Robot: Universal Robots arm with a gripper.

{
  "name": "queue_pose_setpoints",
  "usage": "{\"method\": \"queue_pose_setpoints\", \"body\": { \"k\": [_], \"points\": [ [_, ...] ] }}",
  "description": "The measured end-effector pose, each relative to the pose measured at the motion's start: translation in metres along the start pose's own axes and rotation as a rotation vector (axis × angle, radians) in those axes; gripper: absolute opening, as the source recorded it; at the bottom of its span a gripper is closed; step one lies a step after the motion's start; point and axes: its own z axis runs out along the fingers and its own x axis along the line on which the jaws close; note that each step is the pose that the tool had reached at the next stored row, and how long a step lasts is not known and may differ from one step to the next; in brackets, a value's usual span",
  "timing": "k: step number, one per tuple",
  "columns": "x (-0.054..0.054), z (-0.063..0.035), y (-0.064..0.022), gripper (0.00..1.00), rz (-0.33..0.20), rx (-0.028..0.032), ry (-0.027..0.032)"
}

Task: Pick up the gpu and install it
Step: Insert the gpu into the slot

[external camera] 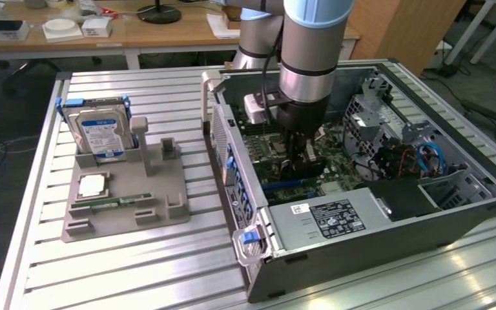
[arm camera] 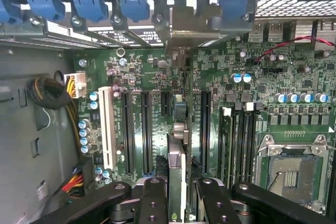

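So the arm is reaching down into the open PC case, and the gripper has its black fingers pinched partway closed on the gpu, one on each flat side. Seen from the wrist, the card is edge-on: a thin dark board with a silvery strip down its edge, plus a grey metal bracket at the end nearest the case's rear wall with the blue clips. It stands upright over the green motherboard, lined up with the black expansion slots, between the long white slot and the empty CPU socket. Can't tell if it's seated in a slot or just above one.

In the exterior view the card is mostly hidden behind the gripper. Outside the case, on the exterior view's left, a grey parts tray holds the silver hard drive, a CPU chip and a green memory stick.
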Motion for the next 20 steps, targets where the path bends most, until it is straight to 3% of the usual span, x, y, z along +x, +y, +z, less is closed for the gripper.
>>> {"method": "queue_pose_setpoints", "body": {
  "k": [20],
  "points": [
    [-0.0007, -0.0004, 0.0075, 0.26, 0.000, 0.0028, 0.0000]
  ]
}}
